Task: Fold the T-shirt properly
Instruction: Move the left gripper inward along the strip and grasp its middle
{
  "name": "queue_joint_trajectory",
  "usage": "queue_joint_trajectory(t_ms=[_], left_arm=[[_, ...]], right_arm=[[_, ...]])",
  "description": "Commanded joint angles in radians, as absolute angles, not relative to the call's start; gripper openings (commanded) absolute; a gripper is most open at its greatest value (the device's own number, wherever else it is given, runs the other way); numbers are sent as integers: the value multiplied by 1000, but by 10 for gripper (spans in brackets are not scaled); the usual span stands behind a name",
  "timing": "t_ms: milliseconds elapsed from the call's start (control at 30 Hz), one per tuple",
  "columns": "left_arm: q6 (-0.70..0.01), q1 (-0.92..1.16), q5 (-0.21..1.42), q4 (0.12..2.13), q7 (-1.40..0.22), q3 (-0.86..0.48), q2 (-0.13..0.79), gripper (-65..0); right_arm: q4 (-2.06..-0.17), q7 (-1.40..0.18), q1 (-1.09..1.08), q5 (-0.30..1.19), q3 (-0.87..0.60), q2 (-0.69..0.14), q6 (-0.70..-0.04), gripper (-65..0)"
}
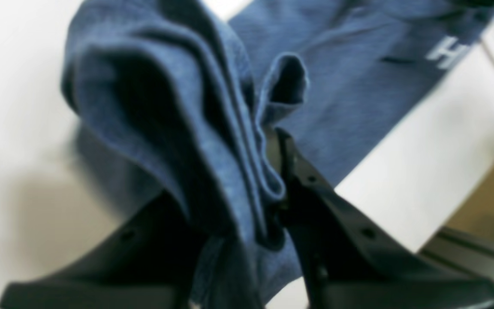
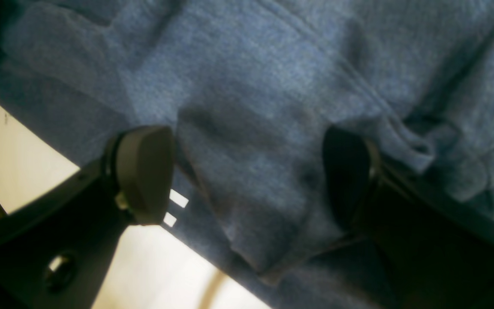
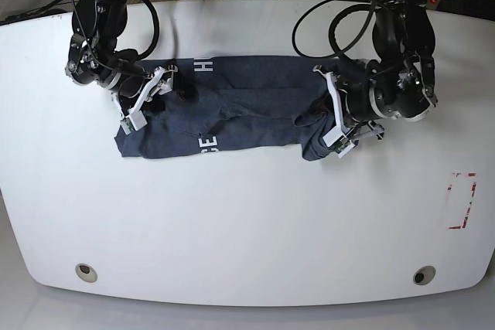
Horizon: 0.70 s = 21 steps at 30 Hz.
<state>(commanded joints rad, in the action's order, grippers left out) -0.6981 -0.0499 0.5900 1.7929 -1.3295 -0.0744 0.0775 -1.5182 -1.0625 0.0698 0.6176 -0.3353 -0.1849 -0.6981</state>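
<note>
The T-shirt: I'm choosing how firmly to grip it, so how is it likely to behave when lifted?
The T-shirt looks floppy: it bunches into soft folds at the left gripper, so lifted parts will probably droop. It seems unlikely to break, being cloth. Its loose layers may slide apart if only one is pinched.

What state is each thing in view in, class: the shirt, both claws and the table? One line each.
Shirt: partly folded, rumpled, its left-claw end bunched and lifted.
Left claw: closed on a bunch of shirt.
Right claw: open, over the shirt.
Table: flat, under the shirt.
</note>
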Motion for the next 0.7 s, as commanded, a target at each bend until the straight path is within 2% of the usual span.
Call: queue_joint_trajectory(t_ms=[167,300,500,600,700], left_arm=[[-691,-84,590,1728,-1328,-61,59,-329],[-590,-93,598,1762,-1330,-22,16,-226],[-582,-102,593,1923,-1330,74,-4,-210],[-582,-128,591,1929,-1330,44,21,-210],[-582,-133,590,1925,-1328,-45,77,-210]], right_arm=[[-1518,-1063,70,618,-335,-185,-698,-127],[-1518,-1063,70,618,-335,-185,-698,-127],[-1518,-1063,68,618,-335,-185,-698,-127],[-1518,-1063,64,618,-335,-185,-698,-127],[-1524,-1064,64,624,-335,-186,-698,-127]])
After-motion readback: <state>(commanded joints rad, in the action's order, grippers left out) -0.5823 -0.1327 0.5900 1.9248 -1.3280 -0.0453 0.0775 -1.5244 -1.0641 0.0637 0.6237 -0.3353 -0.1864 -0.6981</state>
